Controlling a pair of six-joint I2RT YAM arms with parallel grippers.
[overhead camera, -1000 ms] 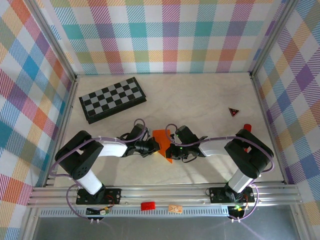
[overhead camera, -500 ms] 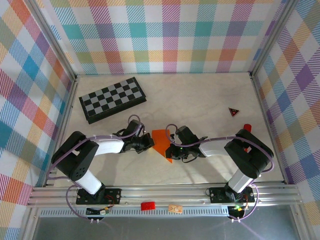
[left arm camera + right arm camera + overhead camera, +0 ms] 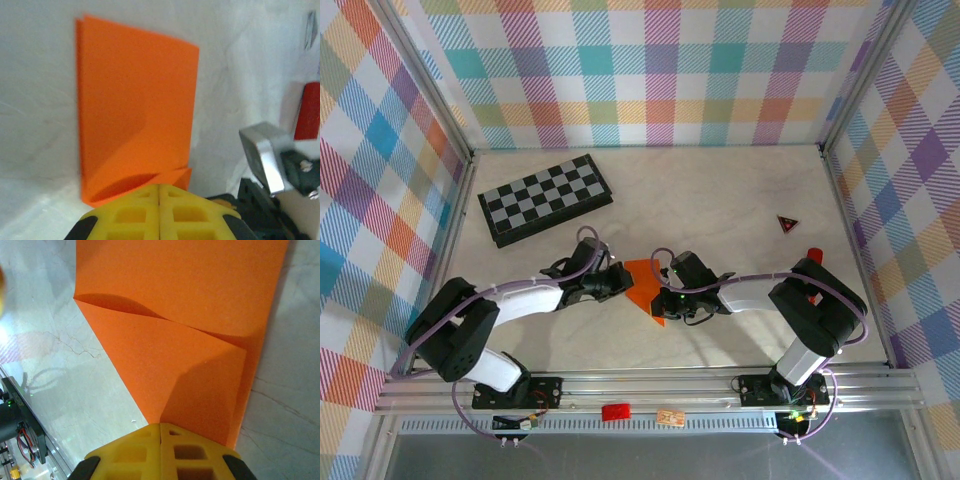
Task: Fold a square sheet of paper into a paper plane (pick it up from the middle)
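Flanking the folded orange paper (image 3: 642, 285), the left gripper (image 3: 159, 187) and right gripper (image 3: 160, 427) both sit closed at its edges.

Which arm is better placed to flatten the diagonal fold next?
Right, probably: the right gripper, shut, sits on the square sheet of paper beside the diagonal fold; the left gripper is only at its edge.

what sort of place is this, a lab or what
Probably a lab robot cell: plaid panel walls enclosing a tabletop, two arms bolted to an aluminium rail, and props such as a checkerboard.
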